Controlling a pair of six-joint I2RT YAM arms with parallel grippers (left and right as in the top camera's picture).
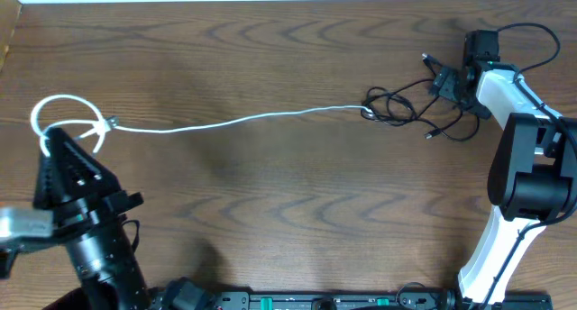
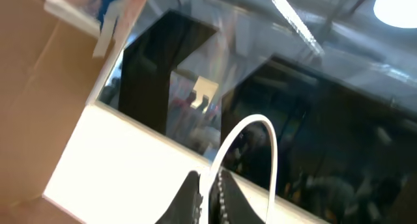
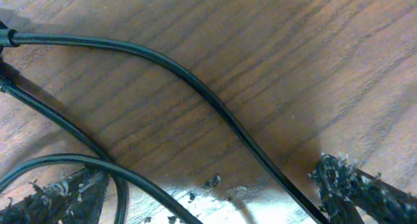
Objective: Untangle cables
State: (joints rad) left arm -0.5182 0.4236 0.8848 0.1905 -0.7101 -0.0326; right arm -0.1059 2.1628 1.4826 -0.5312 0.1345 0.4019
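The white cable [image 1: 234, 121] stretches across the table from a loop at the far left to the black tangle on the right. My left gripper [image 1: 51, 139] is shut on that loop, lifted and tilted. In the left wrist view the white cable [image 2: 251, 129] arcs up from between the fingers [image 2: 228, 201], which pinch it. The black cables [image 1: 406, 107] lie knotted at the right, where the white cable's end runs in. My right gripper [image 1: 448, 81] hangs low over them, open. Black cables [image 3: 215, 107] cross the wood between its fingers [image 3: 361, 191], lying against them.
The wooden table [image 1: 288, 202] fills the overhead view. The right arm's white body [image 1: 518, 166] stands at the right edge, with its own thicker black wire [image 1: 532, 40] looping behind it. A black rail [image 1: 297, 301] runs along the front edge.
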